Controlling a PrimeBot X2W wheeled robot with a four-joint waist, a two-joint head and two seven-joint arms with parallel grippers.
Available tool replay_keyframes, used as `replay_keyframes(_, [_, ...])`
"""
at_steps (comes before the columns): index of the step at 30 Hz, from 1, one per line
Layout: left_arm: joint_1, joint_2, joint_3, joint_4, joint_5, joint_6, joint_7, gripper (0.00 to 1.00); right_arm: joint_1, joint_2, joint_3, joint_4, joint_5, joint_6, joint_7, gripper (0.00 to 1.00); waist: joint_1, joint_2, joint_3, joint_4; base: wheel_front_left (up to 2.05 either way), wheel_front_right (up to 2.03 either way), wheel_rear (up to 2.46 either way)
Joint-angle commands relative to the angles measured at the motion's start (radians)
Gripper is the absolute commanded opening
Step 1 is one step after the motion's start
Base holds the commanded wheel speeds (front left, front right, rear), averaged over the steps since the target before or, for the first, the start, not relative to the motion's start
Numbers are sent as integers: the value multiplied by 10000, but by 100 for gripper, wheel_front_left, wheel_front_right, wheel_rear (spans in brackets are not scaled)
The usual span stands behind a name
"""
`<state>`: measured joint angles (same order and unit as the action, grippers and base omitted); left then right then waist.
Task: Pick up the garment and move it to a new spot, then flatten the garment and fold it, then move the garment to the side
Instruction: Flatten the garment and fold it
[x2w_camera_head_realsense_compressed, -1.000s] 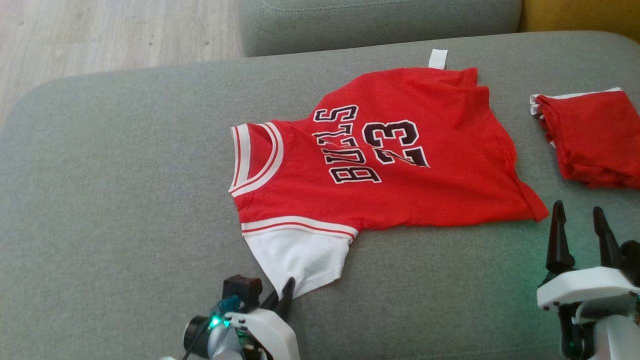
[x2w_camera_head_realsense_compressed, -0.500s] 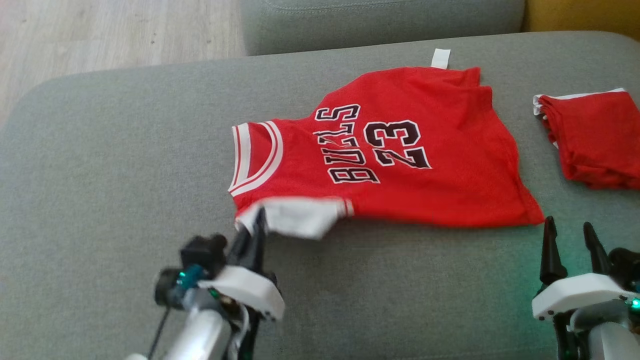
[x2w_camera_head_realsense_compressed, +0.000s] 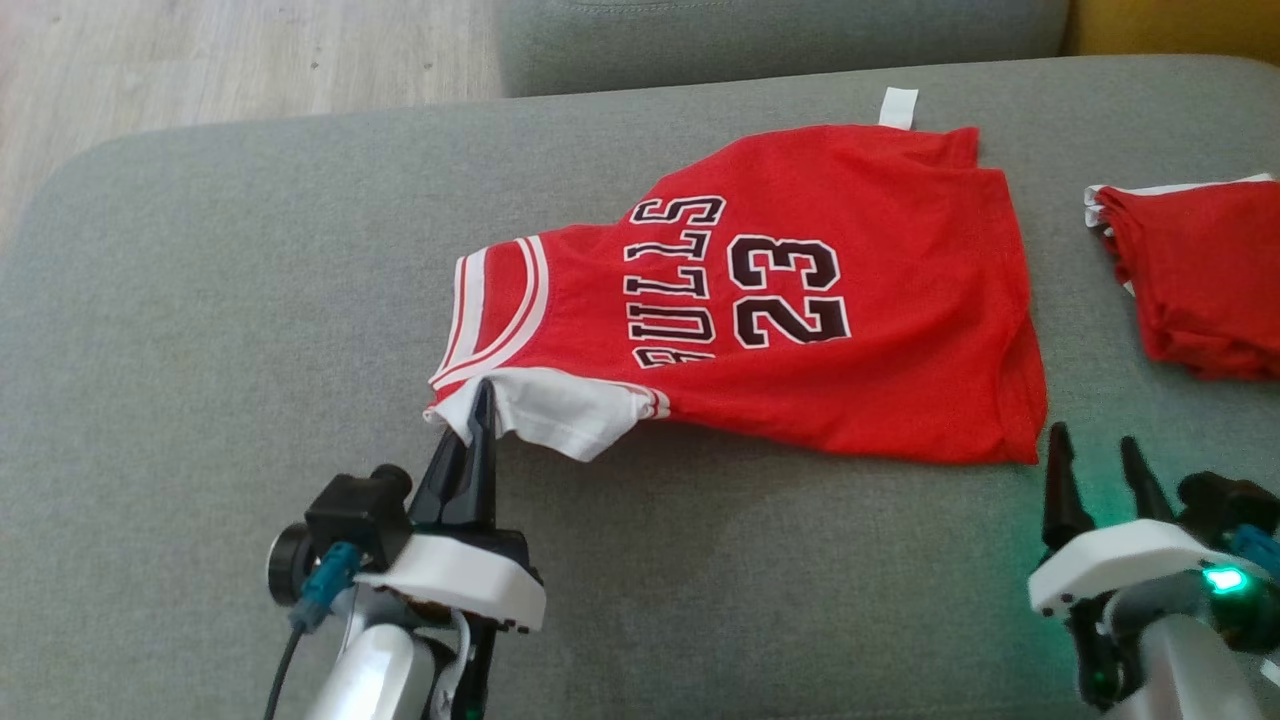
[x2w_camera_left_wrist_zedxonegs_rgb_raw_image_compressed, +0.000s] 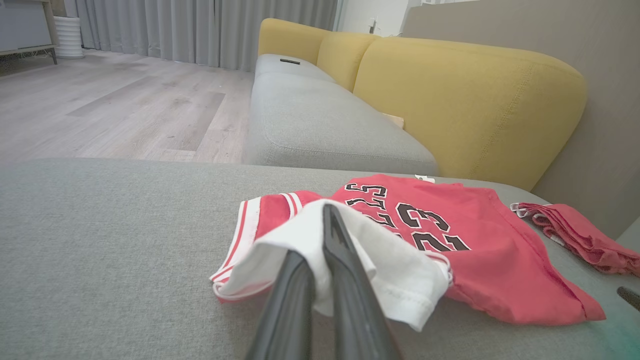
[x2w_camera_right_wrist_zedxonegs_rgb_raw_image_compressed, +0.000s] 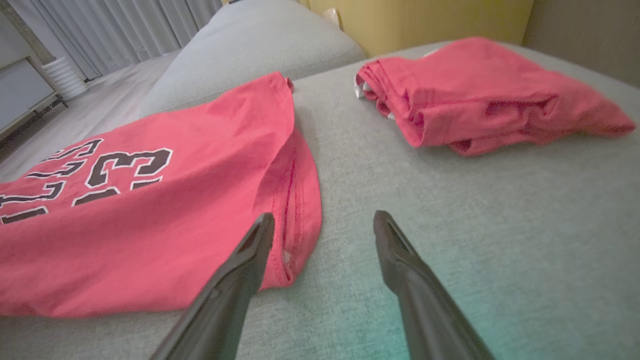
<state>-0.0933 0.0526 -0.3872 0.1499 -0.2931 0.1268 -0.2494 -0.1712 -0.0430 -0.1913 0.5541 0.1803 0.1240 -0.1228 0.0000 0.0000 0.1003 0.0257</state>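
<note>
The garment (x2w_camera_head_realsense_compressed: 850, 330) is a red "BULLS 23" jersey lying flat on the grey cushion (x2w_camera_head_realsense_compressed: 200, 300), neck to the left. My left gripper (x2w_camera_head_realsense_compressed: 483, 400) is shut on its white sleeve (x2w_camera_head_realsense_compressed: 560, 415), which is lifted and folded back over the jersey's near edge. In the left wrist view the sleeve (x2w_camera_left_wrist_zedxonegs_rgb_raw_image_compressed: 390, 270) drapes around my left gripper (x2w_camera_left_wrist_zedxonegs_rgb_raw_image_compressed: 311, 230), with the garment (x2w_camera_left_wrist_zedxonegs_rgb_raw_image_compressed: 480, 240) behind it. My right gripper (x2w_camera_head_realsense_compressed: 1093, 440) stands open just in front of the hem's near corner. In the right wrist view my right gripper (x2w_camera_right_wrist_zedxonegs_rgb_raw_image_compressed: 324, 216) has nothing between its fingers, and the garment (x2w_camera_right_wrist_zedxonegs_rgb_raw_image_compressed: 150, 215) lies to its left.
A second red garment (x2w_camera_head_realsense_compressed: 1200, 270), folded, lies at the right edge of the cushion, also seen as a red pile (x2w_camera_right_wrist_zedxonegs_rgb_raw_image_compressed: 475, 95). Wood floor (x2w_camera_head_realsense_compressed: 200, 60) lies beyond the cushion's far left edge. A yellow sofa back (x2w_camera_left_wrist_zedxonegs_rgb_raw_image_compressed: 450, 90) rises behind.
My left gripper has carried the white sleeve from the near side up and over onto the jersey's near edge. The head view has shifted slightly. The right gripper stays open near the hem.
</note>
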Motion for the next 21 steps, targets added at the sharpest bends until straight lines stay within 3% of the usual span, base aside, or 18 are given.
replay_keyframes(1, [-300, -20, 233, -395, -16, 8, -123, 0, -476, -72, 361, -79, 176, 67, 17, 100, 0, 0, 18, 25, 0, 0, 0])
replay_keyframes(20, [-413, -23, 139, -458, -134, 96, -123, 0, -2012, -72, 794, 3464, 701, 67, -424, 100, 0, 0, 95, 180, 0, 0, 0])
replay_keyframes(21, [-408, -23, 154, -461, -131, 100, -123, 0, -2088, -72, 846, 3604, 718, 67, -482, 95, 0, 0, 88, 167, 0, 0, 0])
